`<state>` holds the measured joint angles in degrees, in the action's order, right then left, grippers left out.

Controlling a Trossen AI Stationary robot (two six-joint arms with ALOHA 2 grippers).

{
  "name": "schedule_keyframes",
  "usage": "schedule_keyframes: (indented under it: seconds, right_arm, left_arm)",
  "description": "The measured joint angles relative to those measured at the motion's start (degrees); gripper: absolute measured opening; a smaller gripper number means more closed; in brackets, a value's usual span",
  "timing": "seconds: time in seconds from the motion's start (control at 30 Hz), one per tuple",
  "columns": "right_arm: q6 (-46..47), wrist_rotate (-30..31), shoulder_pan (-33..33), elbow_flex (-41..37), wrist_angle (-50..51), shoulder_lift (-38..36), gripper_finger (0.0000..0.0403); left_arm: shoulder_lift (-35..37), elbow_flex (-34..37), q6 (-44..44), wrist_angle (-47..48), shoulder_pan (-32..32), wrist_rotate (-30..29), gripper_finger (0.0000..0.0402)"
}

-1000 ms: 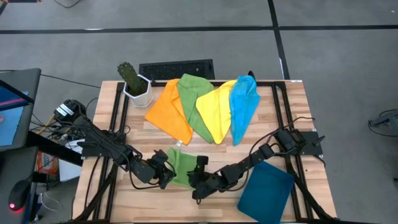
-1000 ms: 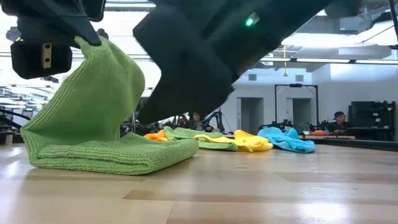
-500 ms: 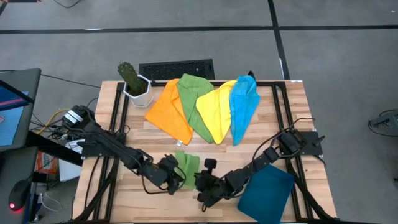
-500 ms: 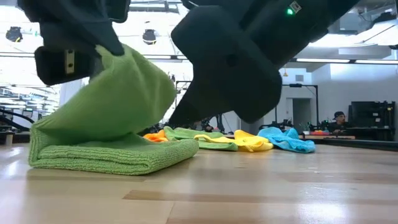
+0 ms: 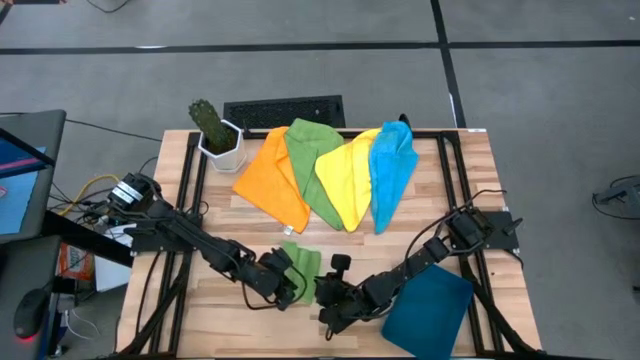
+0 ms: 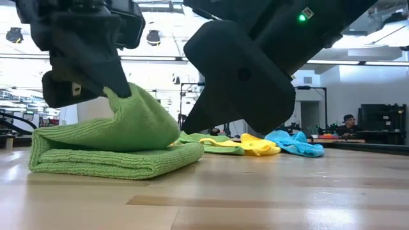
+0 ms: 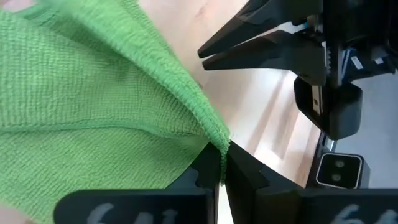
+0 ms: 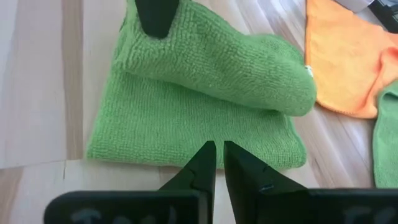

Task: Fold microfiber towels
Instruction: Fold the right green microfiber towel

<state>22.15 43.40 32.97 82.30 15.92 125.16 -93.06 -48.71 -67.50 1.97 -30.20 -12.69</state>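
Note:
A green microfiber towel [image 5: 304,267] lies folded on the wooden table near its front edge. Its upper layer [image 8: 224,65] is raised in a hump over the lower layers. My left gripper [image 7: 222,149] is shut on that layer's corner. It also shows in the high view [image 5: 290,282] and the low view [image 6: 108,89]. My right gripper [image 8: 218,146] is nearly shut with nothing between its fingers, just right of the towel's edge [image 5: 322,293]. Orange [image 5: 270,180], green [image 5: 312,165], yellow [image 5: 348,182] and blue [image 5: 392,170] towels lie fanned out at the back. My left gripper pinches a corner [image 7: 214,134] of the green towel's upper layer between its two fingers, slanting down from the table's left. The held layer arches over the folded part [image 6: 96,163], which rests flat on the table. Whether my right gripper's tips touch the towel's near edge [image 8: 186,158], I cannot tell.
A dark teal tray [image 5: 428,305] lies at the front right, close in front of my right arm. A potted cactus [image 5: 215,130] stands at the back left corner, a black keyboard [image 5: 285,110] beyond the far edge. Bare wood [image 5: 450,190] shows at the right.
My left gripper has gone down and toward the table's right, still shut on the green towel's corner. The raised layer has sunk from a tall peak to a low hump over the folded part, which has stayed put. My right gripper has shifted slightly toward the right.

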Motion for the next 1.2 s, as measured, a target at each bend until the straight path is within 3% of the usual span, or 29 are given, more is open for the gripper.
schedule_keyframes:
  seconds: [0.37,0.73,0.97,1.1,1.2]
  right_arm:
    - [-0.02,0.10,0.49,0.00,0.19,0.00,0.0056]
    - [-0.04,2.92,1.96,-0.02,0.63,-0.24,0.0056]
    - [-2.20,5.78,2.31,-0.02,0.06,-3.42,0.0056]
    - [-5.96,5.57,1.79,-0.02,-5.74,-3.80,0.0056]
    - [-12.69,2.16,0.88,0.10,-15.98,-1.88,0.0056]
  left_arm:
    - [0.02,0.02,2.73,-3.12,-0.02,0.20,0.0030]
    - [0.02,0.02,4.32,-3.25,-0.04,-0.63,0.0109]
    - [0.13,0.02,4.85,-2.71,-0.44,4.79,0.0146]
    - [0.22,0.02,5.76,-1.36,-2.18,4.17,0.0148]
    - [0.22,0.02,5.85,1.74,-3.53,1.15,0.0149]
